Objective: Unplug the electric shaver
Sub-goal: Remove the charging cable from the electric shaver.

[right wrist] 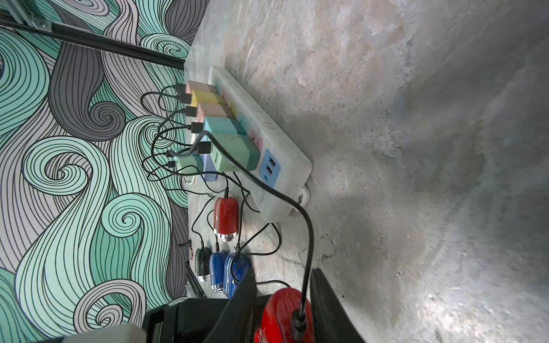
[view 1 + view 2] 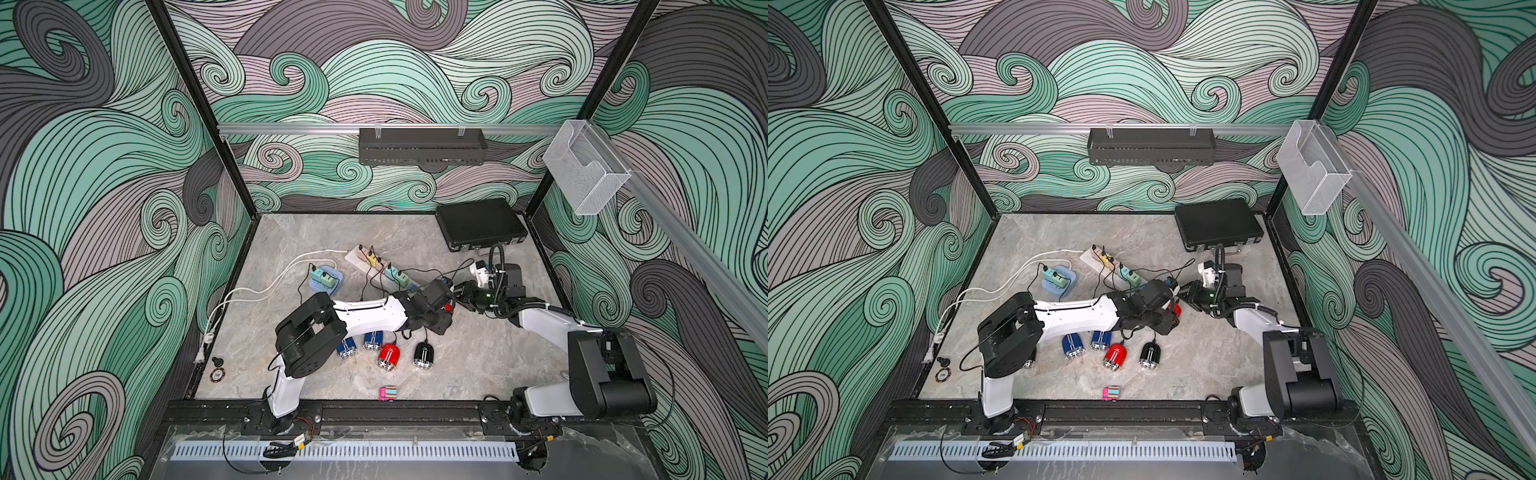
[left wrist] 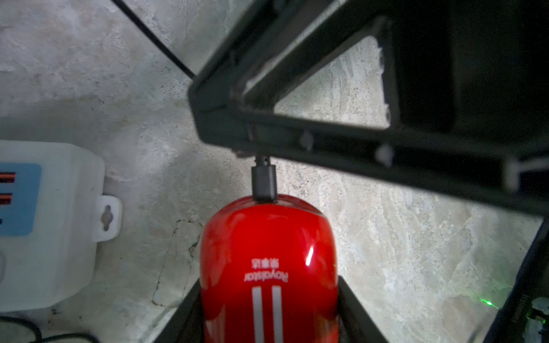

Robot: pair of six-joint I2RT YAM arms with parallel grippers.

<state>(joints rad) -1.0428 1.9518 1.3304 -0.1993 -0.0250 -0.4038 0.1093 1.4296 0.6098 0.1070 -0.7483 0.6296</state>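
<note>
I am holding the red electric shaver (image 3: 267, 261) tight in the left gripper (image 3: 269, 300), just beside the end of the white power strip (image 3: 50, 222). The black plug (image 3: 263, 182) is still sitting in the shaver, so the pulling out is left to do. The right gripper (image 1: 283, 271) is sitting around the plug, but I cannot tell if it is pinching yet. White letters on the shaver are saying "Royalstar".

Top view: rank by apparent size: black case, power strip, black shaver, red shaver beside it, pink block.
1. black case
2. power strip, partly hidden by the left arm
3. black shaver and red shaver look alike: tie
4. pink block
</note>
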